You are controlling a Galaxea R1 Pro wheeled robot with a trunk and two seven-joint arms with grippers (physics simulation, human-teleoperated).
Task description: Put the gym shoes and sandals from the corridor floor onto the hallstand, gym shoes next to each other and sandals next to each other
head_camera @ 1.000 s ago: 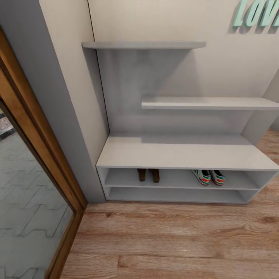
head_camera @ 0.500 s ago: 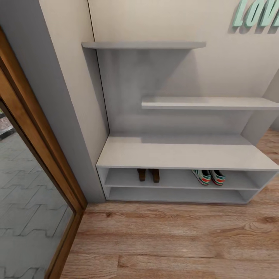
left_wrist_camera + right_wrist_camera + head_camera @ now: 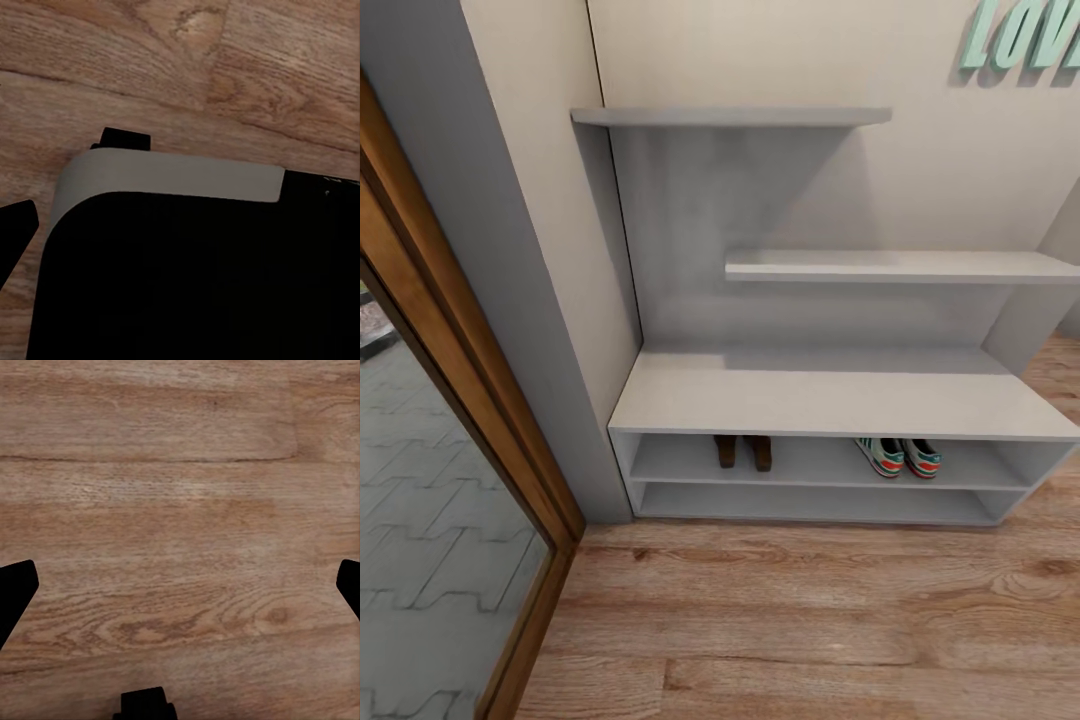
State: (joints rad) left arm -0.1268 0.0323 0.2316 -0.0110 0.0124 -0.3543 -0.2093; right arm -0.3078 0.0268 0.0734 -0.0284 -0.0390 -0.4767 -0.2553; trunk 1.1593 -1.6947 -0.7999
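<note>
The gym shoes stand side by side on the upper open shelf of the hallstand, toward the 3 o'clock end, toes facing out. The sandals stand as a pair on the same shelf, nearer the 9 o'clock end, well apart from the sneakers. Both pairs sit under the counter top of the unit; none of the four rests on the corridor floor, which lies at 6 o'clock of the rack.

Change over the last second: none observed. The head view is identical across the three pictures and all four items have stayed put. Judgement: the arrangement is settled and the task appears complete, with each pair adjacent to its mate.

Right tool: fingertips at opposite edges of the wrist view, jaws spread apart, holding nothing, pointed down at bare planks. Left tool: one dark fingertip shows beside a dark, grey-edged body, apparently part of the robot; whether it is apart or together cannot be told.
</note>
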